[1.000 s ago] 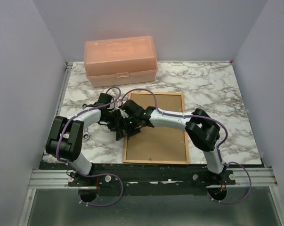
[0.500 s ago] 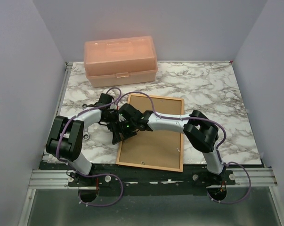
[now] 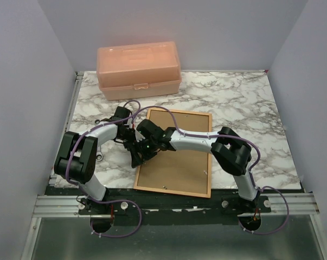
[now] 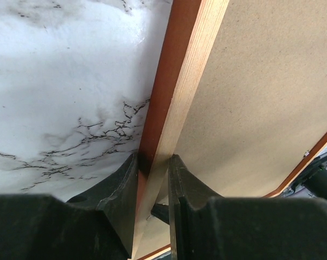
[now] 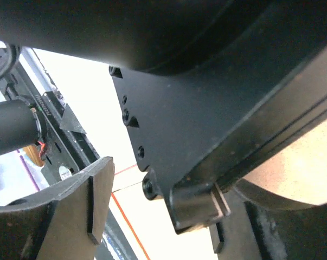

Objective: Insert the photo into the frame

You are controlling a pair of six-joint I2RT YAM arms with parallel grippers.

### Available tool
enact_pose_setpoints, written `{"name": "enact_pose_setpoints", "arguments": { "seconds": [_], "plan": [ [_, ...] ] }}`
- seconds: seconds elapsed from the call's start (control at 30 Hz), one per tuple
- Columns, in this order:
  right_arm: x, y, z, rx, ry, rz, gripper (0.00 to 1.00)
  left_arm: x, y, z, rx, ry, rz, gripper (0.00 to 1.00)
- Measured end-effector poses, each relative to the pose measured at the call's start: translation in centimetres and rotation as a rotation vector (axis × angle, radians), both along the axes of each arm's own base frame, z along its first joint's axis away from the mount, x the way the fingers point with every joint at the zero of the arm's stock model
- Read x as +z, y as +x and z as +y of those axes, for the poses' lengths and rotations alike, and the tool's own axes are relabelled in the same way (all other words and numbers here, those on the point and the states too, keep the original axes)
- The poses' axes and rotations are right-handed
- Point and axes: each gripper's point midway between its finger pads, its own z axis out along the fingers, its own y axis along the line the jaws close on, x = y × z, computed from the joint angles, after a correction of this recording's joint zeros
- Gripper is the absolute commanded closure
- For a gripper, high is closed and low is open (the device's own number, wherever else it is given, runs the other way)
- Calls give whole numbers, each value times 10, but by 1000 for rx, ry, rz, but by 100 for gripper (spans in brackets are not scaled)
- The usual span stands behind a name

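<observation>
Frame point(image 3: 171, 191) flat on marble counter point(image 3: 250, 108), back side up, brown backing board point(image 3: 179, 162) filling its opening. The frame lies centre-right on the counter, slightly skewed: far edge sits further right than near edge, and near edge is close to counter's near rim. At far left stands a peach plastic box point(image 3: 139, 70), close behind frame's far left corner.

L arm point(image 3: 106, 130) reaches in from near left. L claw point(image 3: 135, 157) sits at frame's left rail, approx. halfway along. L wrist view: claw clamped on that rail point(image 4: 168, 81), one of its fingers point(image 4: 122, 187) against the reddish-brown face, the other against the pale tan face next to the board. The rail runs up and away btw. them. Backing board point(image 4: 261, 108) is right of rail, counter point(image 4: 71, 81) left of it. Whether rail is raised off counter: cannot tell.

R arm point(image 3: 193, 140) stretches from near right across the board, elbow just right of frame's right rail. R claw point(image 3: 148, 146) is just beside L claw, over the board's left part. R wrist view is mostly blocked by black housing point(image 5: 206, 81) close to the lens. One dark finger point(image 5: 76, 211) shows at lower left, pale board at lower right. R claw parted. Contact btw. R claw and frame not resolvable.

Both arms carry purple cables point(image 3: 132, 102).
</observation>
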Motion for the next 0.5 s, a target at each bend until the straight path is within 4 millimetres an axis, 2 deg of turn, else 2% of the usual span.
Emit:
{"name": "enact_pose_setpoints", "arguments": {
  "seconds": [0.07,0.17,0.37,0.5],
  "plan": [
    [-1,0,-1,5,-6,-4,47,0,0,0,0,-2,2,100],
    [-5,-1,-5,5,-21,-3,59,0,0,0,2,-6,6,100],
    [-6,-7,-5,7,-6,6,72,0,-1,0,-5,-13,8,100],
    [-3,-19,-10,23,-8,28,70,0,-1,0,-3,-14,11,100]
  ]
}}
